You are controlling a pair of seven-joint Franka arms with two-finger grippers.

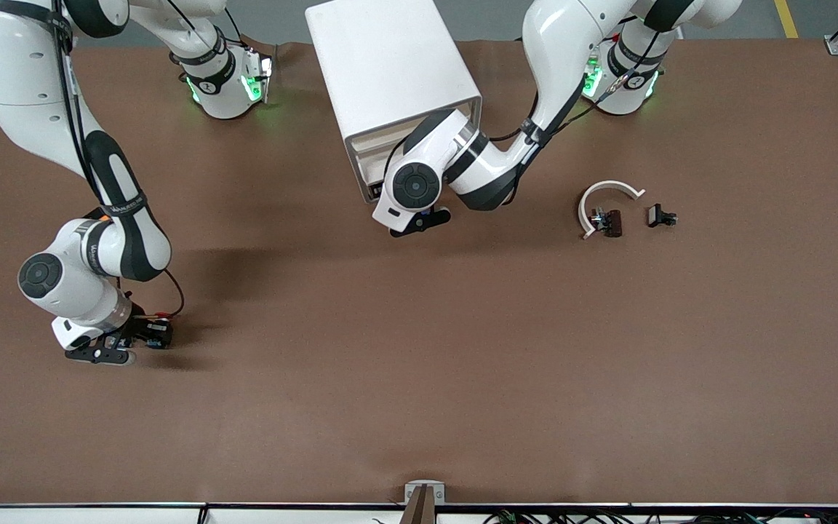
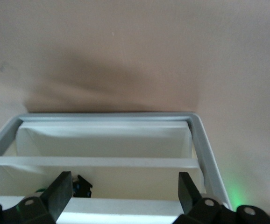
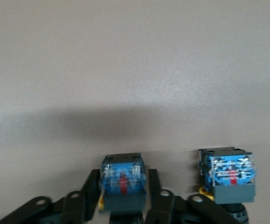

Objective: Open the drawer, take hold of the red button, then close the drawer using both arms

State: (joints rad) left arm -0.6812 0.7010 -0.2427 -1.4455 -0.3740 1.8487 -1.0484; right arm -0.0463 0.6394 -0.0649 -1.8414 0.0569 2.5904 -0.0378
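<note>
The button [image 3: 123,179], seen by its blue and black body with the cap hidden, sits inside the right hand [image 3: 124,205], low at the brown bench [image 1: 463,378] toward the right arm's end. Whether that hand is clamped on it or only standing around it I cannot tell. A second button [image 3: 230,177] of the same build, with a sliver of yellow at its base, stands just beside the first on the bench. The drawer [image 2: 139,179] belongs to the white cabinet [image 1: 390,65], which stands farther from the front camera, between the 2 arm bases. From the left wrist view its stacked white trays show inside a grey frame, with a small dark item [image 2: 82,186] against one of them; which tray is pulled out is unclear. The left hand [image 2: 124,186] is at the cabinet's front, its fingers [image 2: 60,189] spread wide and gripping nothing. Toward the left arm's end of the bench lies a white curved piece [image 1: 608,193] with a small dark part [image 1: 608,222] touching it, and another small black part [image 1: 660,216] near them.
</note>
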